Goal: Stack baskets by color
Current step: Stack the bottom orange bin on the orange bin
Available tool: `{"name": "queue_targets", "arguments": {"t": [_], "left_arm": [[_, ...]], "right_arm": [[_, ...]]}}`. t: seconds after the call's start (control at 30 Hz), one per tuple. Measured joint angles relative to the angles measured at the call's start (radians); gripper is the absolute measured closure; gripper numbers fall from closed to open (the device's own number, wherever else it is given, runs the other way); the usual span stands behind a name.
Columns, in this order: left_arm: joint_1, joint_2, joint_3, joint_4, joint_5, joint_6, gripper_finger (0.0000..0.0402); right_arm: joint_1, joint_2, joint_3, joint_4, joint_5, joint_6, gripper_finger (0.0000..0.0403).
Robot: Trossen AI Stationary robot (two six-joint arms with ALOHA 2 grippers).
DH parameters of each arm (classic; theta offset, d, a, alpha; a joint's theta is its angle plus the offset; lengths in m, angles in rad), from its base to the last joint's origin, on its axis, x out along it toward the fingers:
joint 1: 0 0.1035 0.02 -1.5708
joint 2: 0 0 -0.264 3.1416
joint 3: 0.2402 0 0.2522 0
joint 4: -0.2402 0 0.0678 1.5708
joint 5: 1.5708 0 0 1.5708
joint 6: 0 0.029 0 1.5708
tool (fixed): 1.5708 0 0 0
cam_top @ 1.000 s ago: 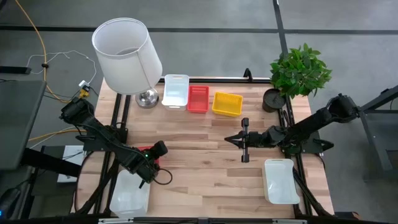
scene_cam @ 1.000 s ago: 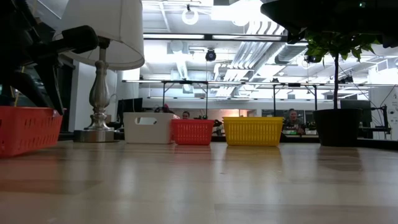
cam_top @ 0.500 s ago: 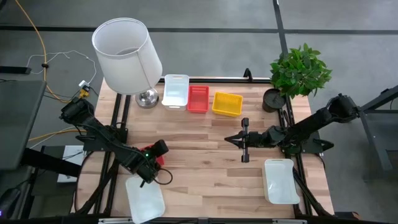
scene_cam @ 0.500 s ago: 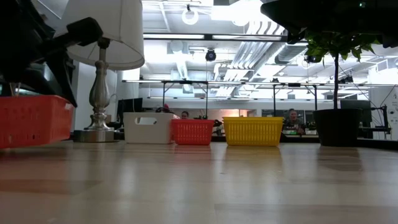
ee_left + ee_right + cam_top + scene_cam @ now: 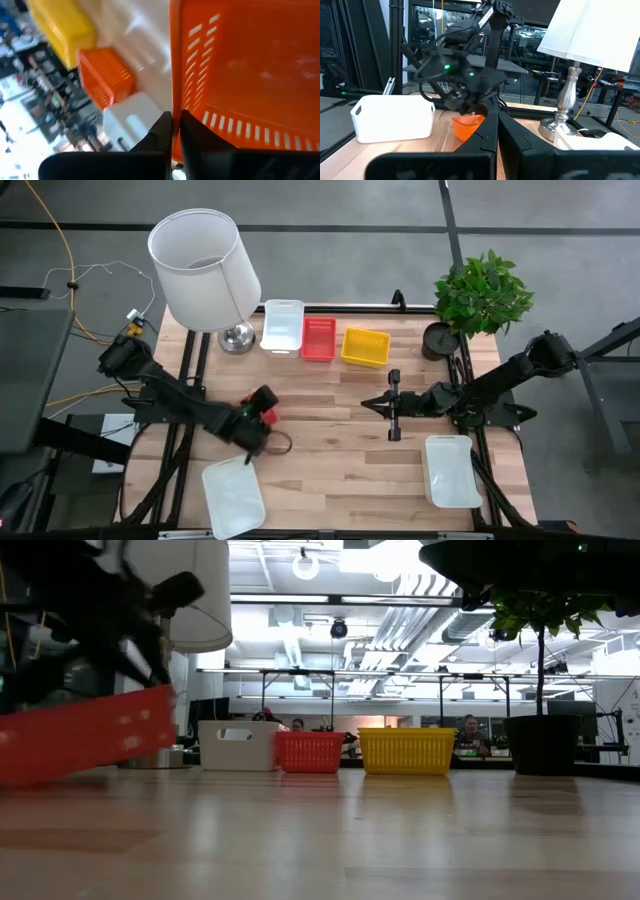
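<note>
My left gripper [image 5: 262,420] is over the table's left middle, shut on a red basket [image 5: 85,735] that it mostly hides from above. Along the far edge a white basket [image 5: 282,326], a red basket [image 5: 318,338] and a yellow basket [image 5: 365,346] stand side by side on their bottoms. Another white basket [image 5: 232,497] lies at the near left edge, and one more white basket [image 5: 450,470] at the near right. My right gripper [image 5: 392,408] hangs shut right of centre, holding nothing. My left gripper pinches one side wall of the red basket [image 5: 175,102] near a corner, one finger inside the basket and one outside. The fingers slant down from the table's left. The basket hangs clear of the table, tilted, its right end higher.
A white-shaded lamp [image 5: 205,270] stands at the far left corner and a potted plant [image 5: 480,295] at the far right. Bare wood [image 5: 330,450] lies between the two arms and toward the near edge.
My left gripper has swung toward the table's far edge with the red basket. The basket has come up off the wood and tipped, its right end rising. The white basket at the near left has shifted a little to the right and now lies still.
</note>
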State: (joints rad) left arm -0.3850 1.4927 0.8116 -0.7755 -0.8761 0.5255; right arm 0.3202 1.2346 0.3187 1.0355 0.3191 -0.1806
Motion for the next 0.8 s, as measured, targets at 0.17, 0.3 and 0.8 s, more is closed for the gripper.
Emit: {"name": "queue_targets", "arguments": {"t": [0.17, 0.3, 0.8], "left_arm": [[0.092, -0.025, 0.0, 0.194, -0.014, 0.137, 0.0401], [0.152, -0.047, 0.004, 0.488, 0.0, 0.244, 0.0401], [0.48, 0.018, 0.406, 0.593, 0.061, 0.401, 0.0401]], "right_arm": [[0.0, 0.0, 0.0, -0.001, 0.0, -0.002, 0.0403], [0.0, 0.0, 0.0, -0.007, 0.0, -0.003, 0.0403], [0.0, 0.0, 0.0, -0.011, 0.011, -0.003, 0.0403]]}}
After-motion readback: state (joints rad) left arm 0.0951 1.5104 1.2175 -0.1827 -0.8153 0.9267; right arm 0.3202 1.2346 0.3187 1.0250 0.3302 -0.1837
